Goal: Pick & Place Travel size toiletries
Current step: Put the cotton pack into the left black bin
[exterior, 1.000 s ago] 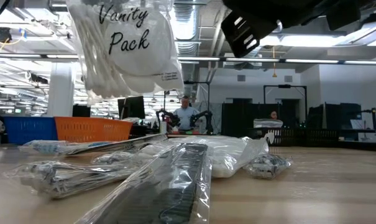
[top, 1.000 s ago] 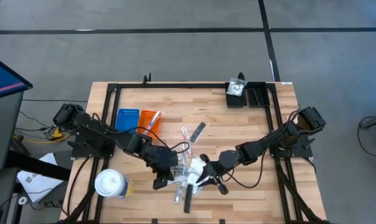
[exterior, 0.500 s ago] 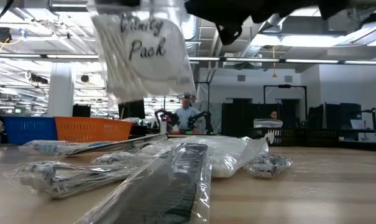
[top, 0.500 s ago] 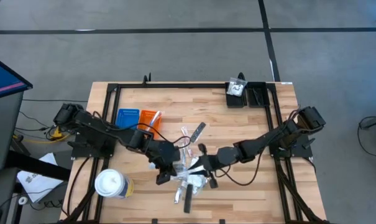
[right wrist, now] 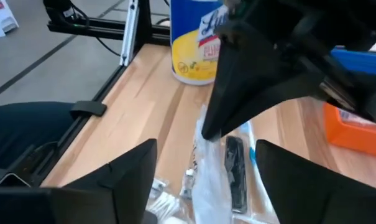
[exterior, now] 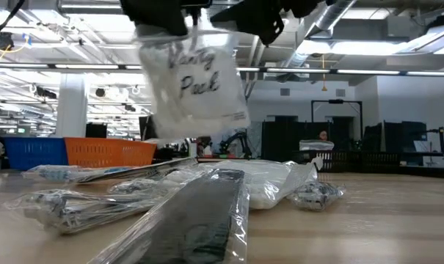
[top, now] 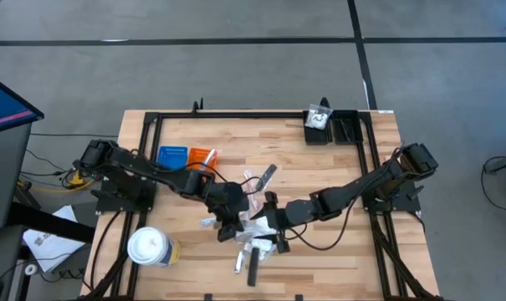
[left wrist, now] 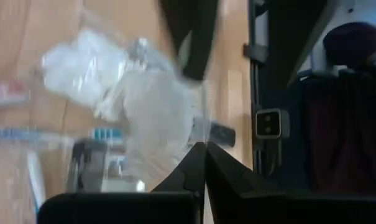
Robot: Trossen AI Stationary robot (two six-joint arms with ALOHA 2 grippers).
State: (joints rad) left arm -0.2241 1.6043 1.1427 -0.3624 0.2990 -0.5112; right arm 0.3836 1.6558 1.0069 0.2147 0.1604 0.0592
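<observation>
Vanity pack packet [exterior: 196, 84] hangs above the table from the closed left gripper [right wrist: 207, 132], pinched at its top edge.
Right gripper [right wrist: 203, 163] stands spread, its fingers either side of the packet without gripping. Only the low view shows the lettering; beneath lie other toiletry packets [exterior: 199, 213].

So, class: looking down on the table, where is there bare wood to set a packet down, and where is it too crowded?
Bare wood lies between the black bin and the right arm, and along the far edge beyond the blue tray and orange tray. The middle is crowded: both arms meet over the pile of packets.
</observation>
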